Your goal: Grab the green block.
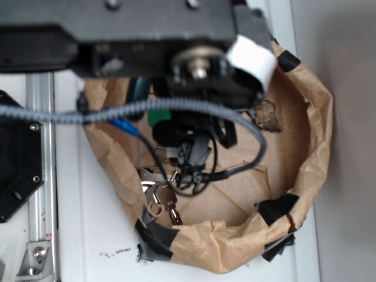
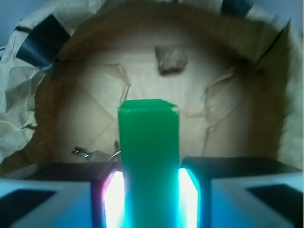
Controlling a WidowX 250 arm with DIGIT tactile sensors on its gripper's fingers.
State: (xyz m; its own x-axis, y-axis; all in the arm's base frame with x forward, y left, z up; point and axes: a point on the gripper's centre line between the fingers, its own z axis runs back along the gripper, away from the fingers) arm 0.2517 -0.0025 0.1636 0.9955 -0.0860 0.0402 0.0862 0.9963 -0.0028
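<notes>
From the wrist view the gripper has its two glowing pads pressed against either side of the green block, closed to the block's width and holding it; the block stands up between the jaws, its square end pointing toward twelve o'clock, over the middle of the paper bowl. From where I stand the worry is the grip itself: the pads seem to catch only the lower part of the bar, so most of its length sticks out past them, and I'd guess a quick swing or a knock against the crumpled rim could lever it loose. The keys lie at about eight o'clock, close beside the block's left edge, and I can't tell whether they touch it; if a ring were snagged, they could come up too. The brown lump sits well apart at twelve o'clock and looks harmless. In the outside view the arm hangs over the top of the bowl, reaching down into it from twelve o'clock, with its cable looping across the opening; that loose cable could catch the taped rim when the arm rises. Only a sliver of green shows there at about ten o'clock under the arm, the rest hidden by the wrist.
</notes>
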